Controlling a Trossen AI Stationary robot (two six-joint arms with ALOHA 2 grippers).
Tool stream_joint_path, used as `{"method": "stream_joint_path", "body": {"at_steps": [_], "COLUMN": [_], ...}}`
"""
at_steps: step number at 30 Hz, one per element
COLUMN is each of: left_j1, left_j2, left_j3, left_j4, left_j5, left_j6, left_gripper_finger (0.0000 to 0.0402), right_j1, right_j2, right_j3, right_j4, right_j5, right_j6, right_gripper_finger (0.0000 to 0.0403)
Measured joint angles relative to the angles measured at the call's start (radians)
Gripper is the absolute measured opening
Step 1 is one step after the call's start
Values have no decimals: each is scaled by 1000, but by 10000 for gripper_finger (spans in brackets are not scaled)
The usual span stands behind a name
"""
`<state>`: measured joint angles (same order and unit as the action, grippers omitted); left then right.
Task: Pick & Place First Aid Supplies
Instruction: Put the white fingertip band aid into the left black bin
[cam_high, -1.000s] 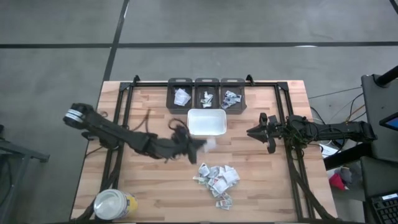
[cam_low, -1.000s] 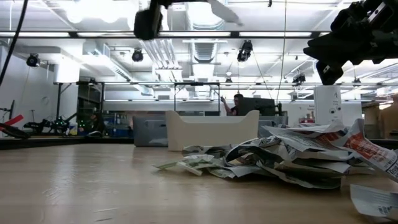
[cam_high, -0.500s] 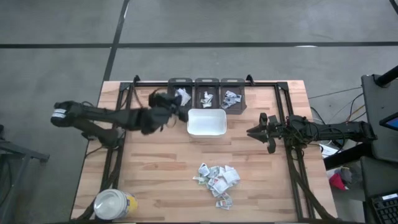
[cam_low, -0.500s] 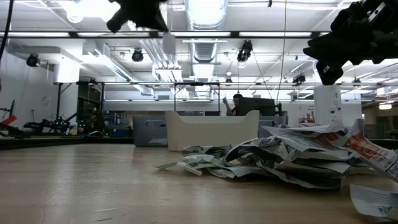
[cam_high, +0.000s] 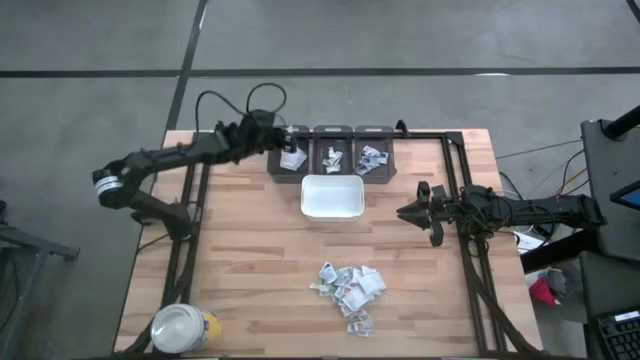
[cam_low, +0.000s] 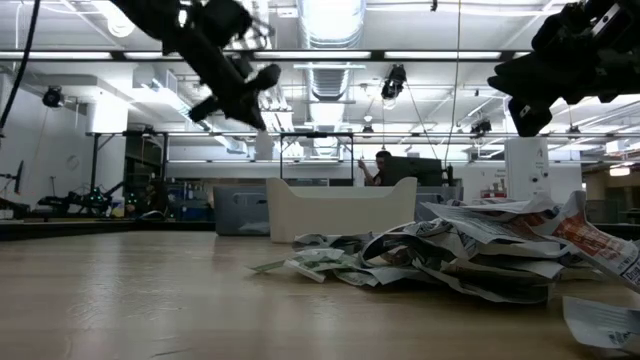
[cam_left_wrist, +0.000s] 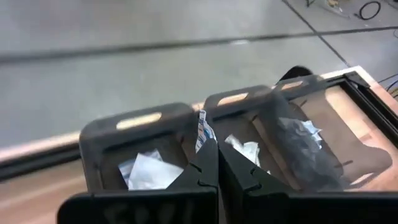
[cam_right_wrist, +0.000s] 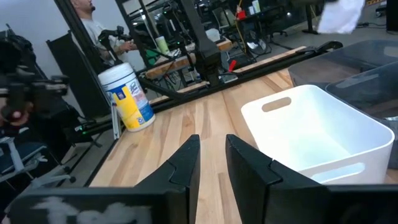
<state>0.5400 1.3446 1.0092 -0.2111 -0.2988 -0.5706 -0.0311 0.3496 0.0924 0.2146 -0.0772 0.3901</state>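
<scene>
A loose pile of first aid supplies (cam_high: 348, 285), small white printed packets, lies on the wooden table near its front edge. Three dark bins (cam_high: 332, 150) stand in a row at the far edge, each with a few packets inside. My left gripper (cam_high: 287, 143) hangs over the leftmost bin (cam_left_wrist: 134, 155), shut on one white packet (cam_left_wrist: 202, 127) with blue and red print. My right gripper (cam_high: 405, 212) waits at the table's right, level and open, with nothing between its fingers (cam_right_wrist: 186, 158). My left gripper pinches the packet by its upper end between the tips of its two fingers. The fingers slant down toward the table's far edge. The packet sticks out beyond the fingertips, clear of the table, above the leftmost bin.
A white rectangular tray (cam_high: 332, 196) stands just in front of the bins, between them and the pile. A round yellow jar with a white lid (cam_high: 183, 328) stands at the near left corner. Black frame rails (cam_high: 190, 215) run along both sides of the table.
My left gripper has swung from beside the white tray's near left corner toward the table's far edge, turning as it went. It now hangs over the leftmost bin. It has stayed shut, carrying the packet clear of the table.
</scene>
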Motion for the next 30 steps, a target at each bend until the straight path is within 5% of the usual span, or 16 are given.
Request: {"method": "stream_joint_path", "body": {"at_steps": [12, 30], "left_j1": [214, 225], "left_j2": [235, 374], "left_j3": [35, 143], "left_j4": [-4, -86], "left_j5": [461, 456], "left_j6": [-180, -138], "left_gripper_finger": [0, 2], "right_j1": [0, 0], "right_j2": [0, 0], "right_j3": [0, 0], "right_j4": [0, 0], "right_j5": [0, 0], "right_j6": [3, 3], "right_gripper_finger": [85, 78]}}
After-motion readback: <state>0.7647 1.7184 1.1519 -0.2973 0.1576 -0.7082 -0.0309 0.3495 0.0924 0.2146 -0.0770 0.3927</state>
